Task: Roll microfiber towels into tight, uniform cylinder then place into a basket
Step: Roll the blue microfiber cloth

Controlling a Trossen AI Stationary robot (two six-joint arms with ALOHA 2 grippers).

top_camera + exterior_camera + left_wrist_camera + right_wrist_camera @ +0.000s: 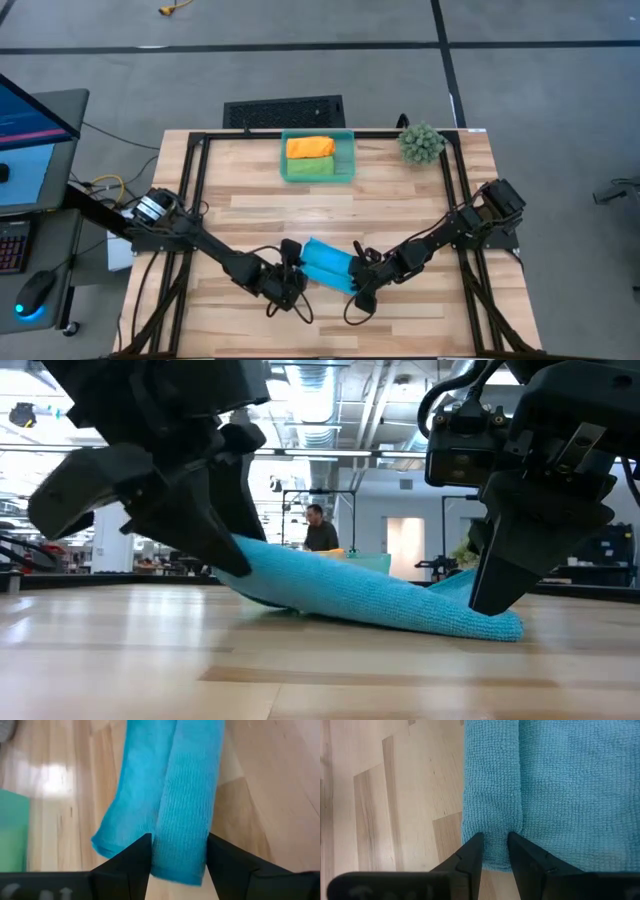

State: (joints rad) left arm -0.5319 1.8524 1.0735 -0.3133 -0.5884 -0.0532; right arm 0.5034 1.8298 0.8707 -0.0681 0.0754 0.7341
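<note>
We recorded one sky-blue towel (325,264), partly rolled, just below the table's (400,210) middle, the left gripper (179,851) clamped on one end and the right gripper (495,845) pinching a fold at the other. We logged the basket (346,152) at 12 o'clock, holding the orange towel (310,147) and the green towel (310,168).

The left gripper (179,857) has its two dark fingers (135,860) on either side of one end of a sky blue towel (170,795), gripping a rolled fold of it. The towel (folded lengthwise into two thick ridges) stretches away over the pale wooden table (270,785). A patch of teal-green basket (12,830) shows at the frame's edge.
</note>
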